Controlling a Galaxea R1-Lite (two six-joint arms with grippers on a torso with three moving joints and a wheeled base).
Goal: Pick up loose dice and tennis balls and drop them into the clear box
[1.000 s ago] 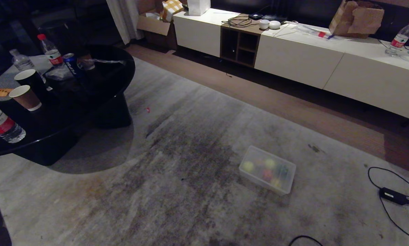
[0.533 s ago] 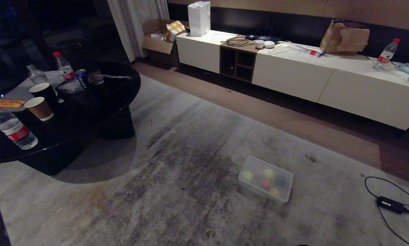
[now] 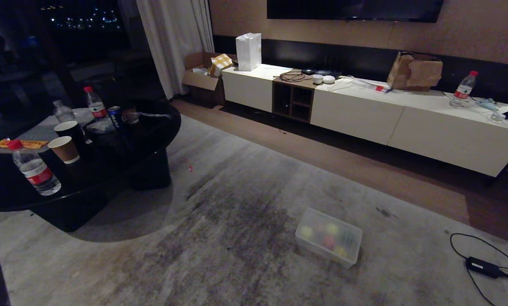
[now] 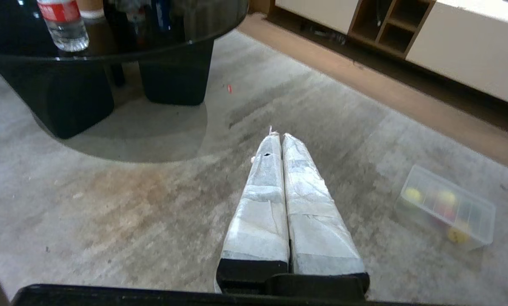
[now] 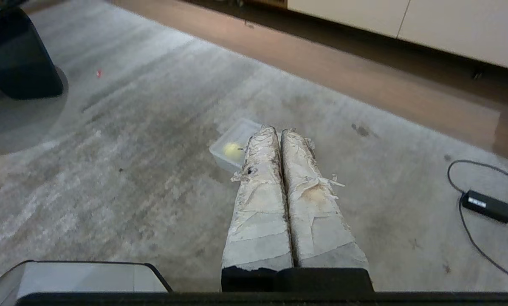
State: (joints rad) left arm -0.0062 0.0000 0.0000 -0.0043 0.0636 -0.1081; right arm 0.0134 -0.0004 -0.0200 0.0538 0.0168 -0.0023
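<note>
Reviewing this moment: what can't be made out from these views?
- Clear box contents, head view: balls and dice show only as coloured blobs through the cloudy wall; no count possible.
- Same box, right wrist view: the shut right gripper covers most of it.
- Red speck on the rug: too small to identify.

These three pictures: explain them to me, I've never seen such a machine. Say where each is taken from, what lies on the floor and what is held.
It is a wheeled robot with two arms. One picture looks down from its head at a living room; neither arm shows there. The other two come from cameras on its wrists, behind each pincer. The left pincer and the right pincer are both shut and hold nothing. On the rug stands the clear box with tennis balls and dice inside. A black power adapter lies off to the right.
</note>
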